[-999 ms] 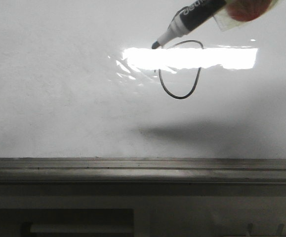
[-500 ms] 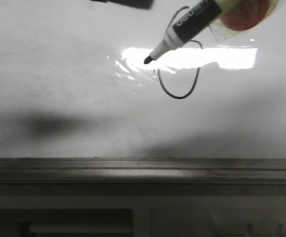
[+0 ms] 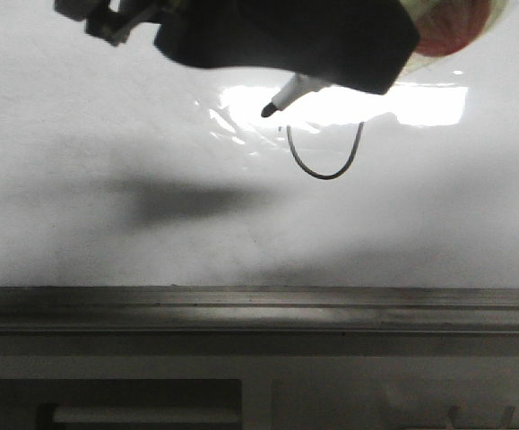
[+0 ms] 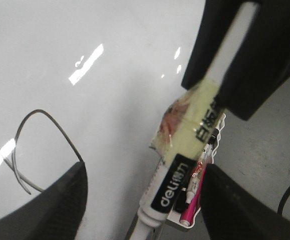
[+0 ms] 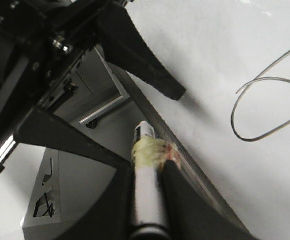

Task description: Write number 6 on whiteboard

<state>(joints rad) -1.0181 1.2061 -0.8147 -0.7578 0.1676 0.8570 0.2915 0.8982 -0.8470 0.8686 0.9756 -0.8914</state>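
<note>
Two grippers meet at one marker (image 4: 174, 186) above the whiteboard (image 3: 107, 242). The right gripper (image 5: 147, 200) is clamped on the marker's barrel, its fingers (image 5: 180, 200) pressed against both sides just behind the band of yellowish tape (image 5: 147, 150). The left gripper (image 4: 143, 200) stands spread wide, a dark finger on each side of the marker, touching nothing as far as the left wrist view shows. In the front view the left arm (image 3: 286, 40) crosses the top of the board and hides the upper part of the number 6 (image 3: 326, 161); only the lower loop shows, right of centre. The marker's tip (image 3: 266, 111) hangs just left of that loop, seemingly clear of the surface
</note>
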